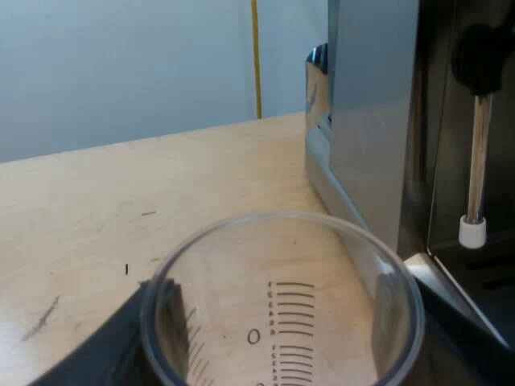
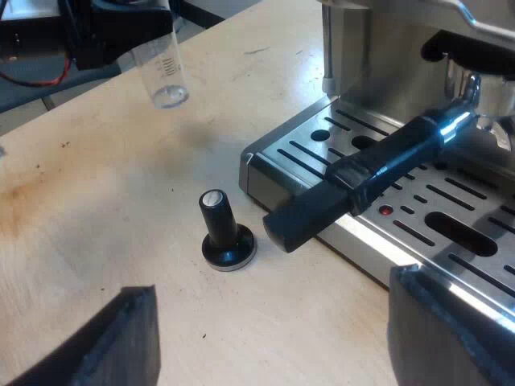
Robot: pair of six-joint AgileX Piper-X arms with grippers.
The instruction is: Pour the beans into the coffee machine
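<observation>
A clear measuring glass with printed scale marks sits between my left gripper's black fingers, which are shut on it. I see no beans in it. It is held above the wooden table, close to the espresso machine's metal side. In the right wrist view the same measuring glass hangs upright in the left gripper, away from the machine. My right gripper is open over the table near the drip tray's corner, with nothing between its fingers.
A tamper with a black knob stands on the table beside the drip tray. The holder's dark handle juts out from the machine's front over the tray. A steam wand with a white tip hangs at the machine.
</observation>
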